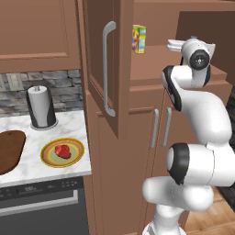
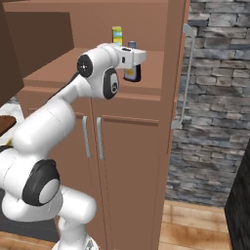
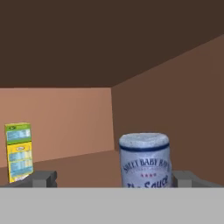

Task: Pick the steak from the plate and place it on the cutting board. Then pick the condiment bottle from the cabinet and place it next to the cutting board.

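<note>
The red steak (image 1: 63,151) lies on the yellow-rimmed plate (image 1: 46,158) on the marble counter, right of the dark cutting board (image 1: 9,149). The cabinet (image 1: 137,119) stands open, its door swung out to the left. On its shelf stands the condiment bottle (image 2: 133,73), blue-capped and labelled. My gripper (image 2: 139,57) reaches into the shelf at the bottle's height. In the hand view the gripper (image 3: 114,179) is open, and the bottle (image 3: 145,159) stands close ahead between the fingertips (image 3: 186,178), nearer the right one. My gripper (image 1: 170,45) also shows past the wrist, far from the steak.
A yellow box (image 1: 139,39) (image 3: 19,151) stands at the back left of the shelf. A paper towel roll (image 1: 41,106) sits behind the plate. The open door with its bar handle (image 1: 108,69) juts out between counter and shelf. A stone wall (image 2: 215,97) lies right of the cabinet.
</note>
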Robot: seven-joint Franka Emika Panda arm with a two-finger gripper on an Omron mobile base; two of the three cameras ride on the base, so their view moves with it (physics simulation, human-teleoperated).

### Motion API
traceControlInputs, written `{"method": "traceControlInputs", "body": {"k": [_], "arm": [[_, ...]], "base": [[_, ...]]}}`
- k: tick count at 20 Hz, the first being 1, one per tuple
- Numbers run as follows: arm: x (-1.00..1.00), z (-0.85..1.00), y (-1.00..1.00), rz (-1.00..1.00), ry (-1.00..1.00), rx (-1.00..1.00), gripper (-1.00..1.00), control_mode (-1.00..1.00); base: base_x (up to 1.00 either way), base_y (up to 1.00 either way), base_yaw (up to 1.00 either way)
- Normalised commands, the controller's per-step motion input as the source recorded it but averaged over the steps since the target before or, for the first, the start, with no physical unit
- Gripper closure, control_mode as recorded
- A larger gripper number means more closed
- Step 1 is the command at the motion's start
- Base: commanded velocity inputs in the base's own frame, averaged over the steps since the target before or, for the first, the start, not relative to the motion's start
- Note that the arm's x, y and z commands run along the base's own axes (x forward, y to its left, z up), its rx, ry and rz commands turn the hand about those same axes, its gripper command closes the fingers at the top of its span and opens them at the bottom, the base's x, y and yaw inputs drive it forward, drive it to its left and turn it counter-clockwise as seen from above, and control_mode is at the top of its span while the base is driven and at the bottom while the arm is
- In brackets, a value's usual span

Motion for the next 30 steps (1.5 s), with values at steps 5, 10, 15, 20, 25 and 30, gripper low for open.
{"method": "traceControlInputs", "body": {"k": [5,10,15,20,25,30], "arm": [[0.18,0.0,-0.07,0.0,0.0,0.0,-1.0,-1.0],[0.13,0.0,-0.03,0.0,0.0,0.0,-1.0,-1.0],[0.05,0.0,-0.01,0.0,0.0,0.0,-1.0,-1.0],[-0.15,0.07,0.0,0.0,0.0,0.0,-1.0,-1.0],[-0.42,0.1,0.0,0.02,-0.02,0.0,1.0,-1.0],[-0.33,0.02,0.0,0.03,-0.03,0.0,1.0,-1.0]], "base": [[0.0,0.0,0.0],[0.0,0.0,0.0],[0.0,0.0,0.0],[0.0,0.0,0.0],[0.0,0.0,0.0],[0.0,0.0,0.0]]}}
